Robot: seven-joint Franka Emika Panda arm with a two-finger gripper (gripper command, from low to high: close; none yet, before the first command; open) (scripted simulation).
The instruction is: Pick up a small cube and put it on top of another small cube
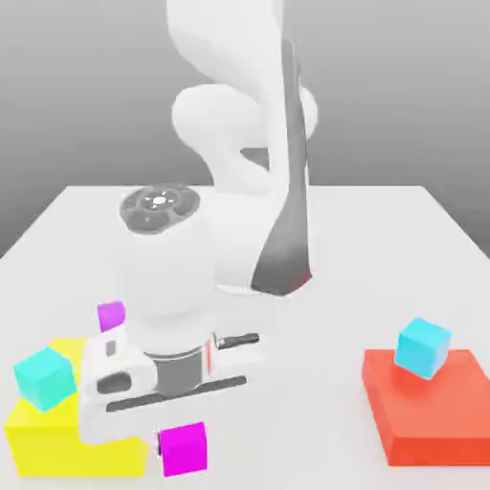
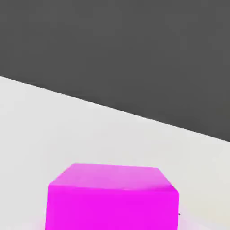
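A small magenta cube (image 1: 183, 448) sits at the front of the white table, right at the tip of my gripper (image 1: 159, 441), which hangs low over the table's front left. In the hand view the same magenta cube (image 2: 111, 196) looms very close, its top and one side face showing. A second small magenta cube (image 1: 111, 315) lies on the table behind the hand, partly hidden by the arm's white wrist. Whether the front cube is held cannot be made out.
A large yellow block (image 1: 43, 435) stands at the front left with a cyan cube (image 1: 45, 377) on it, close beside the hand. A large red block (image 1: 433, 407) at the front right carries another cyan cube (image 1: 422, 347). The table's edge (image 2: 134, 114) runs behind.
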